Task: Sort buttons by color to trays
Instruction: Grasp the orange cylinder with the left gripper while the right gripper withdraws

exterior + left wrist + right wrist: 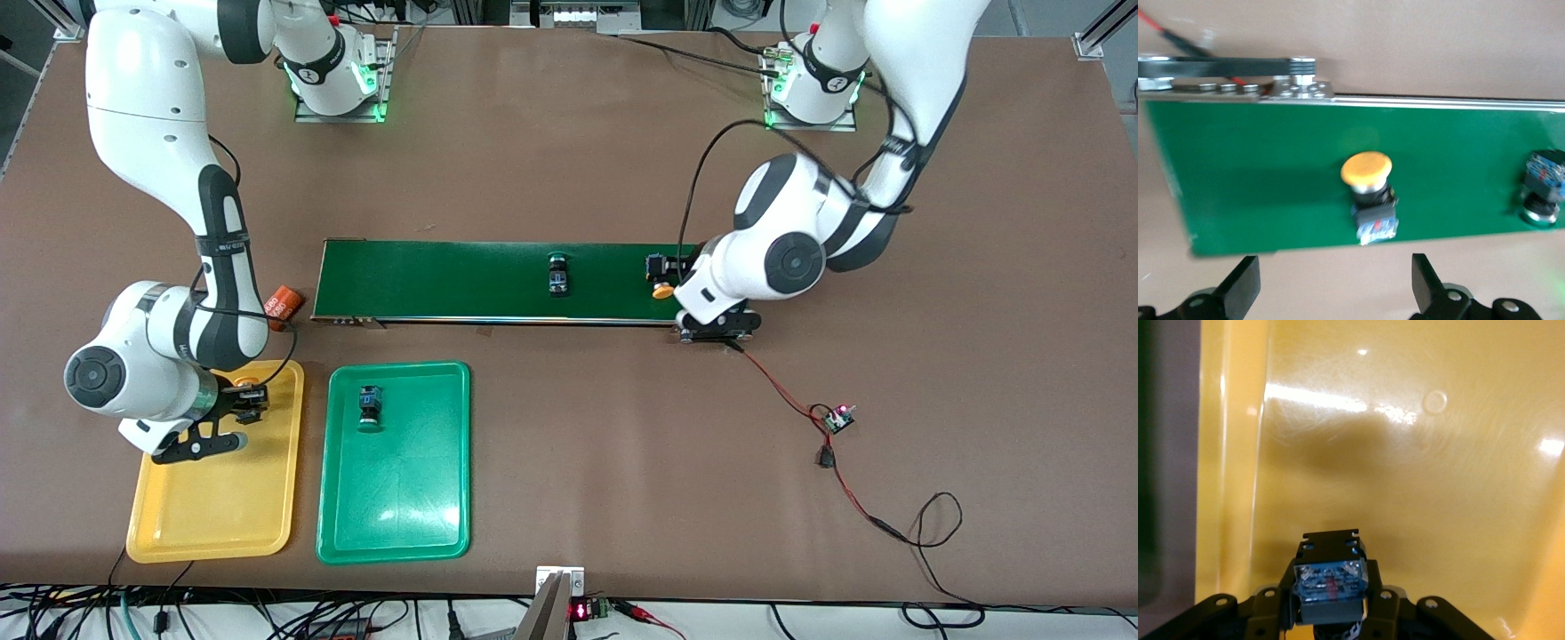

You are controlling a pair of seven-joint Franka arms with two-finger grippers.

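Fingers of the right gripper [1330, 613] pinched a yellow button [250, 388] over the yellow tray [213, 524], lower left of the frame, likely due for release. Left gripper [1336, 290] gaped wide by another yellow button [1368, 190] on the belt [444, 280].

Buttons [661, 277] – belt, trays [213, 516], end effector [252, 402]

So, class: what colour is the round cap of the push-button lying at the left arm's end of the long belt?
Yellow-orange cap, clearest in the left wrist view.
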